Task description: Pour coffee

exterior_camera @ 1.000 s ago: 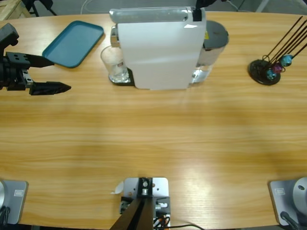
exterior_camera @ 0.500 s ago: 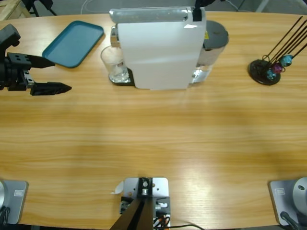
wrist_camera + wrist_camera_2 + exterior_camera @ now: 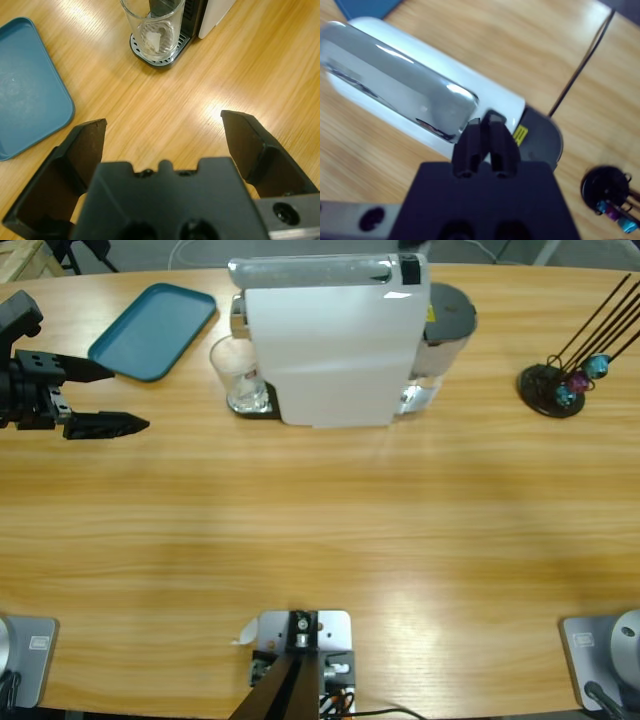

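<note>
An empty-looking clear glass (image 3: 240, 375) (image 3: 156, 27) stands on the drip tray of the white coffee machine (image 3: 330, 340), under its spout. No coffee is in view. My left gripper (image 3: 128, 395) (image 3: 162, 121) hovers at the table's left edge, open wide, pointing toward the glass from some distance. In the right wrist view my right gripper (image 3: 485, 122) is shut with nothing in it, above the machine's silver lid (image 3: 400, 95) near its rear end. It is out of the high view.
A teal tray (image 3: 155, 328) (image 3: 25, 105) lies at the back left, beside the glass. A black capsule stand (image 3: 552, 388) (image 3: 607, 192) with coloured capsules and thin rods sits at the far right. The grey water tank (image 3: 447, 325) adjoins the machine.
The black shape at the high view's top edge, over the machine's lid, has drawn back out of the picture. The left arm, glass and machine have not moved.
</note>
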